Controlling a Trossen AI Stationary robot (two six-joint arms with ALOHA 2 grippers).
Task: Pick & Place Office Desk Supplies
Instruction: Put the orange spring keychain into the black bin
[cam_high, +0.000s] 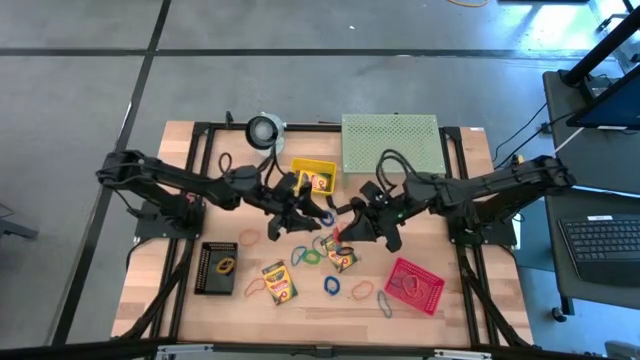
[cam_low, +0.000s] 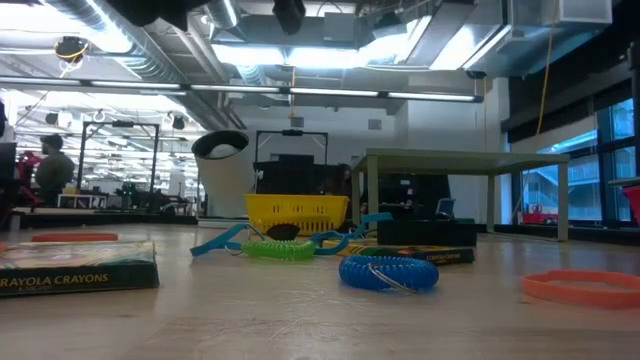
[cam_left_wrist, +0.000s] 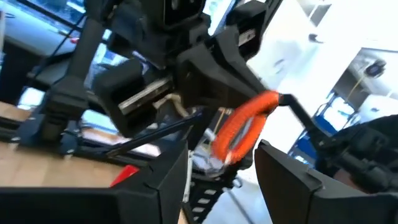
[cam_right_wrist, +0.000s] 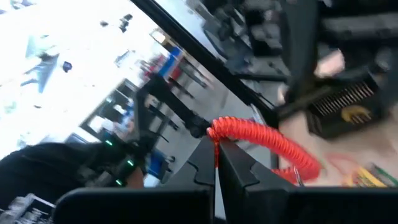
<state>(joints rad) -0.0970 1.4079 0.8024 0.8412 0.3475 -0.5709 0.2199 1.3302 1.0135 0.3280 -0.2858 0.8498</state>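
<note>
An orange-red coiled rubber-band loop (cam_right_wrist: 267, 144) is held up over the table's middle by my right gripper (cam_right_wrist: 216, 149), which is shut on it. My left gripper (cam_left_wrist: 224, 186) stands open just in front of the same loop (cam_left_wrist: 239, 130), its two fingers on either side and short of it. In the high view the two grippers face each other, left (cam_high: 300, 208) and right (cam_high: 347, 222). On the table below lie crayon boxes (cam_high: 280, 282) (cam_high: 340, 257) and loose bands: green (cam_high: 308, 255), blue (cam_high: 332, 286) and orange (cam_high: 255, 288). My right gripper pinches one end of the coiled loop (cam_right_wrist: 214, 132) between its two fingertips. The fingers come roughly level from the table's right side. The loop runs out beyond the fingertips, lifted clear of the table.
A yellow basket (cam_high: 314, 176) stands behind the grippers, a red basket (cam_high: 413, 285) at the near right and a black tray (cam_high: 217, 267) at the near left. The pale green perforated stand (cam_high: 390, 142) and a white roll (cam_high: 264, 130) stand at the far edge.
</note>
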